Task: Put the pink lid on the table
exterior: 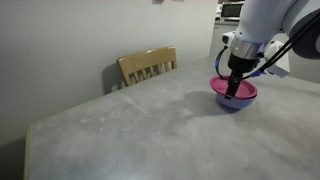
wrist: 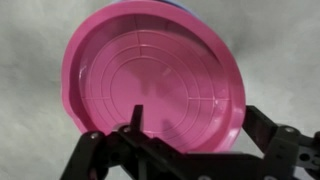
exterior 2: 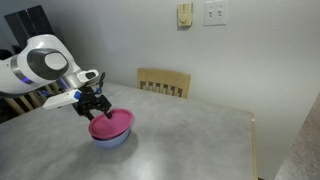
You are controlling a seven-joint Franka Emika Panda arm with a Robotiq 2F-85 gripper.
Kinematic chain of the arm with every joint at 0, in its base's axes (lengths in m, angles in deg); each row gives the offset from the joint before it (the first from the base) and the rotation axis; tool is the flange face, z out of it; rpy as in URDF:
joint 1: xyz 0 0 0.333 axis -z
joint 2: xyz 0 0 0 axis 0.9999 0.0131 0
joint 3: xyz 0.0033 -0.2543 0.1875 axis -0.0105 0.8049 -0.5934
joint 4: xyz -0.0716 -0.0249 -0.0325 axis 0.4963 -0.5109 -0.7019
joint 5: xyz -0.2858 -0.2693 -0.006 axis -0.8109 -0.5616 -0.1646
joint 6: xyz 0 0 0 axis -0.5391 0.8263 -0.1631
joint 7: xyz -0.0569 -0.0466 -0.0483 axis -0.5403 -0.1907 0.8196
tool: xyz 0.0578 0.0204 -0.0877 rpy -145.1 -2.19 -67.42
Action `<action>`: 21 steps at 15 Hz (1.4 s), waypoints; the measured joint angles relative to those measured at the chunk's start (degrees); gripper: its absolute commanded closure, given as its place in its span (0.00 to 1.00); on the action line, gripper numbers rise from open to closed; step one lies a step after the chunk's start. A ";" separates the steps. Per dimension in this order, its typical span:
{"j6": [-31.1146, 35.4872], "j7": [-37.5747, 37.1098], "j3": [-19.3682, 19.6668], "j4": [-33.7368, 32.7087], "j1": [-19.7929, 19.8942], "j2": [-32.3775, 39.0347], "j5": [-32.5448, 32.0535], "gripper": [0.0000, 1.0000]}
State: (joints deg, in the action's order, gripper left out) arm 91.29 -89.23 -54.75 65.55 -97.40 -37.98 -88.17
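In both exterior views the pink lid (exterior: 222,87) (exterior 2: 112,124) lies atop a blue bowl (exterior: 240,102) on the counter (exterior: 130,130); the wrist view shows the lid's ringed face, the bowl nearly all hidden; the gripper (wrist: 140,125) sits at the lid's near rim; it is open, not gripping.

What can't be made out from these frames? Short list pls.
- Contact: in the wrist view the gripper linkage covers the near rim of the pink lid, so contact is unclear. In both exterior views the gripper is too small and dark to tell.
- Bowl: its inside is hidden under the lid in every view.
- Chair: the lower part is hidden behind the table.
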 measured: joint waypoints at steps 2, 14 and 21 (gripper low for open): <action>-0.83 -0.15 0.08 -0.89 -0.30 0.26 -0.15 0.00; -2.44 -0.26 -0.44 -1.26 -0.73 2.18 0.27 0.27; -2.50 -0.26 -0.45 -2.17 -0.74 2.98 0.28 0.75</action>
State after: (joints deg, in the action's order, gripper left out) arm 88.79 -89.49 -55.21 63.38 -98.15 -35.00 -87.89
